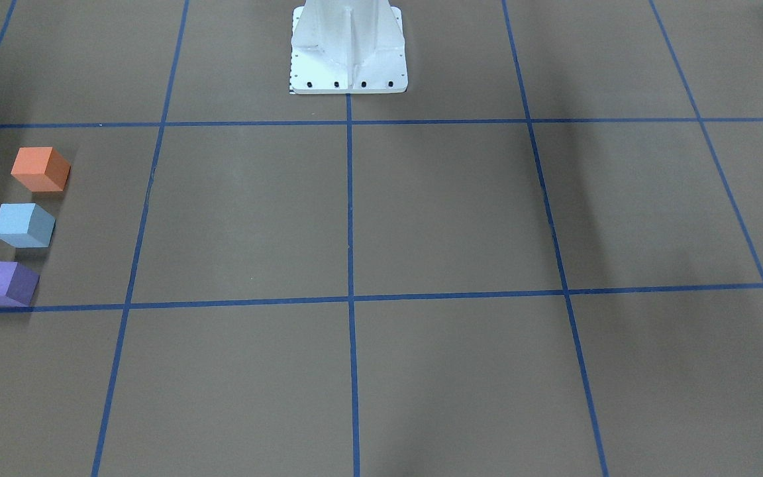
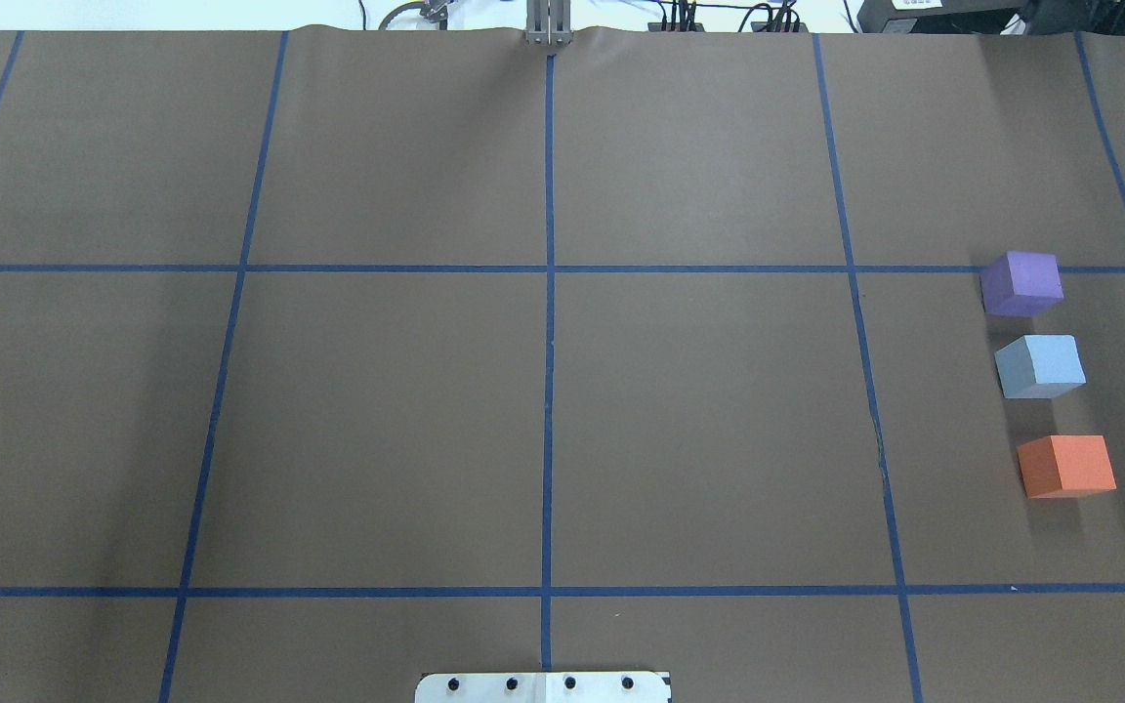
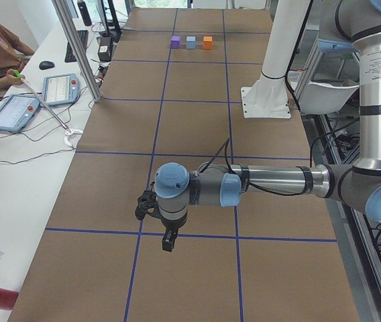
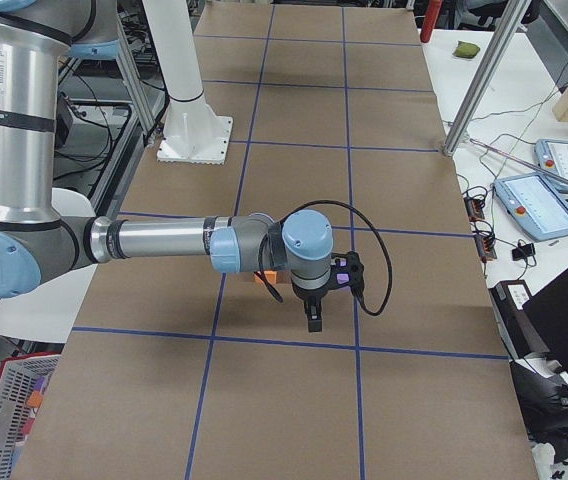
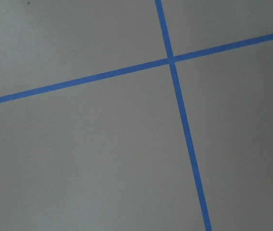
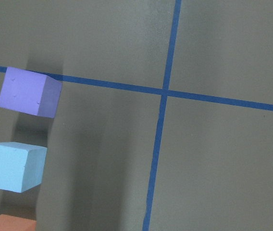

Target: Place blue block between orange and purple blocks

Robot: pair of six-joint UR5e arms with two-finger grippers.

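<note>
The blue block (image 2: 1041, 365) sits on the table (image 2: 699, 420) between the purple block (image 2: 1021, 283) and the orange block (image 2: 1067, 466), with a gap on each side and none touching. That is the row the task asks for, so I judge the placement done. The right gripper (image 4: 312, 322) hangs near that row and the left gripper (image 3: 168, 243) well apart toward the table's other end, both clear of the blocks; they show only in side views, so I cannot tell whether either is released or clenched.

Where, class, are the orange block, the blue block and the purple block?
orange block (image 2: 1078, 462): overhead exterior view, on its top face.
blue block (image 2: 1053, 359): overhead exterior view, on its top face.
purple block (image 2: 1031, 275): overhead exterior view, on its top face.
</note>
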